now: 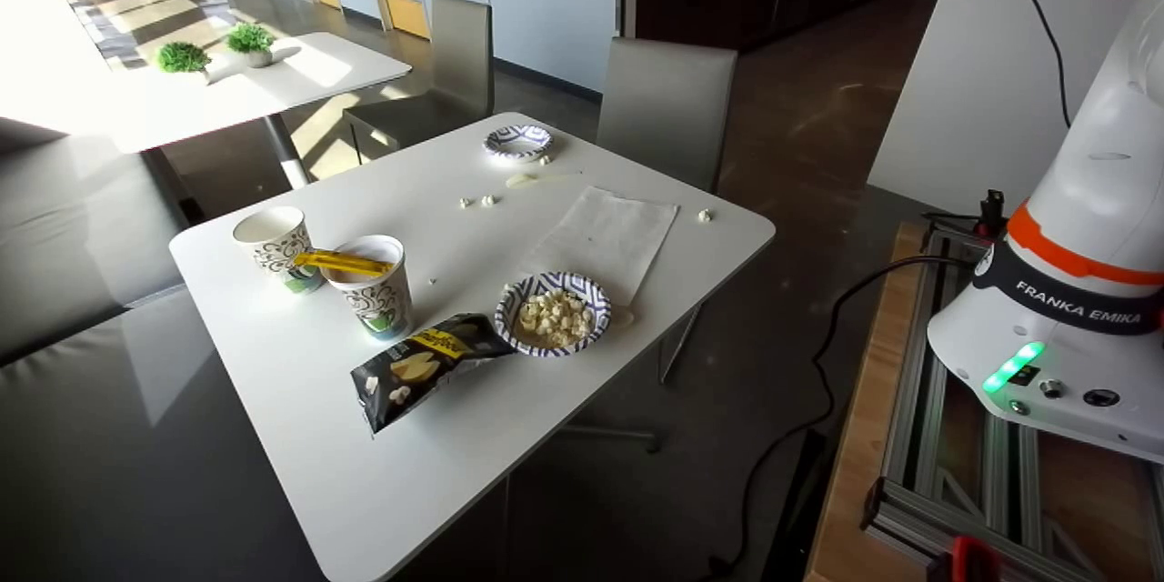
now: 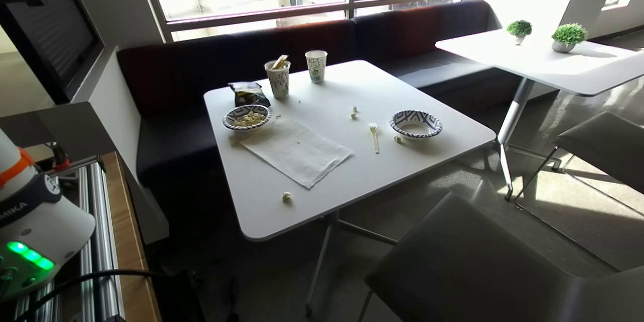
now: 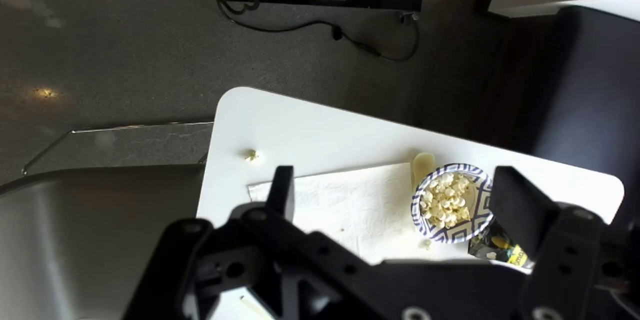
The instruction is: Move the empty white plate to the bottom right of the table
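The empty white plate [image 1: 518,146] is a small round paper dish with a blue-patterned rim and a bare centre. It sits near the far corner of the white table [image 1: 400,191] in an exterior view. It also shows near the table's right corner in an exterior view [image 2: 416,130]. In the wrist view the plate is out of view, and part of the table [image 3: 310,135] shows. My gripper [image 3: 394,185] is open, its fingers wide apart, with nothing held. It looks down on the table from above. The gripper is out of view in both exterior views.
A similar patterned bowl of popcorn [image 1: 553,320] stands beside a black snack bag [image 1: 427,364]. Two paper cups [image 1: 377,291] [image 1: 277,245] stand nearby. A napkin [image 2: 299,153], a fork [image 2: 374,137] and loose popcorn [image 2: 287,197] lie on the table. Chairs [image 2: 463,261] stand beside it.
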Tool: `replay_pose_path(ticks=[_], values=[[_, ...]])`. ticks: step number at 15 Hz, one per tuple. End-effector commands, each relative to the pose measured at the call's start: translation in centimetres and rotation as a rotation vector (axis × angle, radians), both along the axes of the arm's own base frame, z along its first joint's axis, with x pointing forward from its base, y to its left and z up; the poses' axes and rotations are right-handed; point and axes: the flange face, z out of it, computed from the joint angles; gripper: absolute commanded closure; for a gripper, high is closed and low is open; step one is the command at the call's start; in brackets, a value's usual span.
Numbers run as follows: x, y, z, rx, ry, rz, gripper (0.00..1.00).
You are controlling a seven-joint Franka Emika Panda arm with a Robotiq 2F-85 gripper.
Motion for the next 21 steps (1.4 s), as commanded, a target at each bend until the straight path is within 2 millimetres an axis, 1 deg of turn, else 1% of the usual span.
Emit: replay_pose_path(ticks=[1,3,4,6,8,11,13,15,17,21], values=[[7.0,1.2,-1.3,0.049,0.061,-0.105,0.0],[10.5,1.0,-2.3,0.089,0.075,-0.216,0.0],[12.3,0.5,-2.9,0.111,0.08,-0.262,0.0],[16.8,-0.8,-4.1,0.168,0.037,-0.353,0.0],[20.7,-3.0,-5.3,0.208,-0.026,-0.442,0.0],[25.4,-6.8,-8.1,0.25,-0.103,-0.59,0.0],[28.1,-9.0,-10.2,0.266,-0.156,-0.694,0.0],[30.4,-10.5,-12.1,0.279,-0.213,-0.795,0.0],[32.5,-11.4,-14.0,0.264,-0.298,-0.888,0.0],[35.7,-12.2,-18.2,0.202,-0.429,-1.054,0.0]])
